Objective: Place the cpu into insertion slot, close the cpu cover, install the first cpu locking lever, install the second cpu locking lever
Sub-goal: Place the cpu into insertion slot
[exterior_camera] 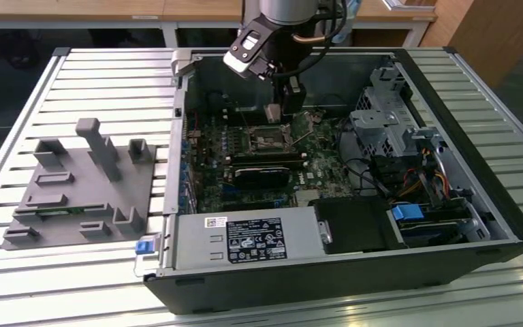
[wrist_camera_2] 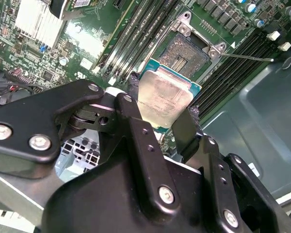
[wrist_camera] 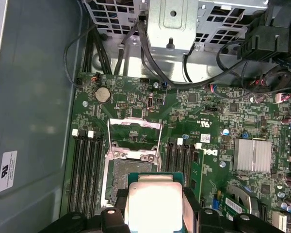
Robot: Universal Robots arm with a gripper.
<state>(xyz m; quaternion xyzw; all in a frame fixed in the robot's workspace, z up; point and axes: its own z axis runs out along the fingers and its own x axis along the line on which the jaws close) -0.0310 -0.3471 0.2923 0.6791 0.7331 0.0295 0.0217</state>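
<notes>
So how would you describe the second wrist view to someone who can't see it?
The black tool grips a square, silvery cpu by its edges over a green board. The cpu is not yet in the empty slot just beyond it. Long black memory slots run beside that slot.

We see a matte black gripper [wrist_camera_2: 165, 104] built of jointed link plates [wrist_camera_2: 43, 121] studded with silver screws [wrist_camera_2: 166, 194]; the grey arm [exterior_camera: 284, 8] carries looping black cables [exterior_camera: 334, 24].
</notes>
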